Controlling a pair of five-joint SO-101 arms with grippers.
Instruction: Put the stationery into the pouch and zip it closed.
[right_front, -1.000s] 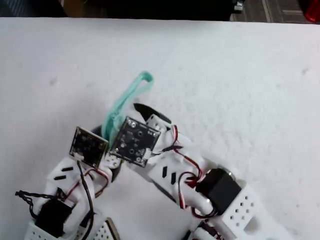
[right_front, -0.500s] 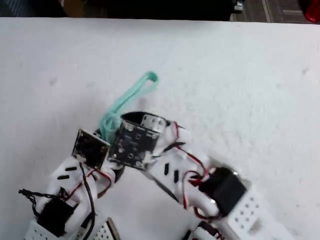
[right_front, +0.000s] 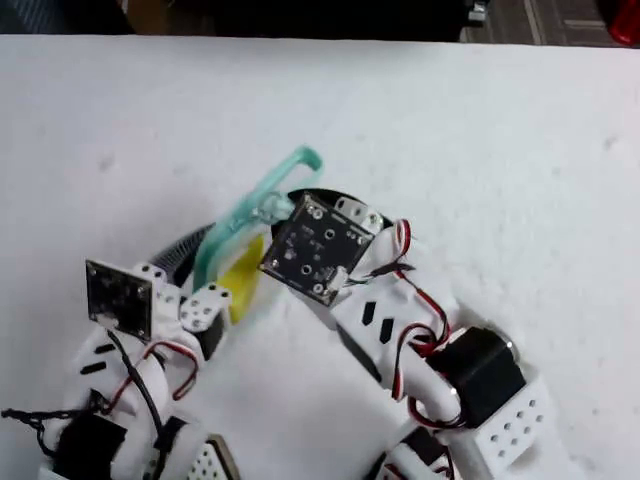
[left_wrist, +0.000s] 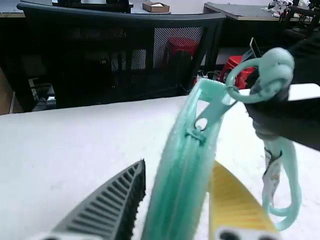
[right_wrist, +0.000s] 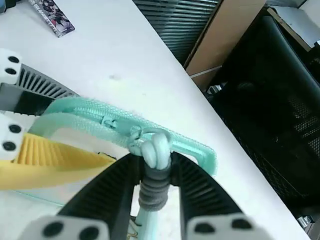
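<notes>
Pulled back toward the near-left corner since a second ago, the left arm (right_front: 130, 350) has uncovered its yellow finger (right_front: 243, 268), while the right arm (right_front: 400, 320) has swung outward. From above, the mint pouch (right_front: 262, 200) stands on edge on the white desk (right_front: 500, 150), its near end pinched in the left tool (right_front: 230, 245).

From the left wrist, the pouch rises between the grey finger (left_wrist: 107, 200) and the yellow one, clamped narrow, with the zip slider (left_wrist: 200, 125) close to the far end. Beyond it the pull cord (left_wrist: 260, 70) loops up into a dark jaw of the other arm.

From the right wrist, the right tool (right_wrist: 152, 164) is closed tight on the knotted pull cord, just beside the pouch's end tab. How much of the zip is closed, and whether the stationery is inside, I cannot tell.

The step in hand looks like zipping. To do it well, the left tool should keep a firm hold while the right draws the cord straight along the line of teeth, not sideways, so the slider does not jam or the pouch twist free.
</notes>
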